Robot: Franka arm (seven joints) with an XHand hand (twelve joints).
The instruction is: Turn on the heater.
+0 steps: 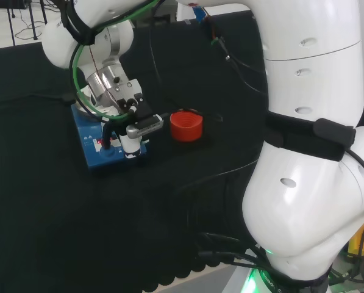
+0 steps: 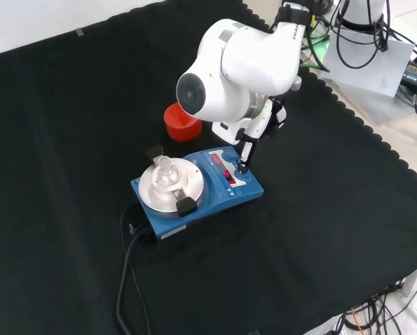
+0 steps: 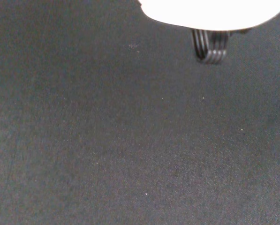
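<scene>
Blue heater point(image 2: 194, 195) sits directly beneath the hand point(image 2: 244, 150), fingertip touching.

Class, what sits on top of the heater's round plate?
A small clear flask stands on the heater's silver plate, between two black clamps. Its contents cannot be seen.

Black cloth point(image 3: 130, 140) spreads across the wrist view, its fine weave visible and dotted here and there with small pale specks of lint. A blurred white part of the hand point(image 3: 210, 11) shows as a smooth rounded shape, close to the camera. Just beside its curved edge, the dark ribbed tip of a gripper finger sticks out in front of the cloth, several ridges running side by side.
</scene>
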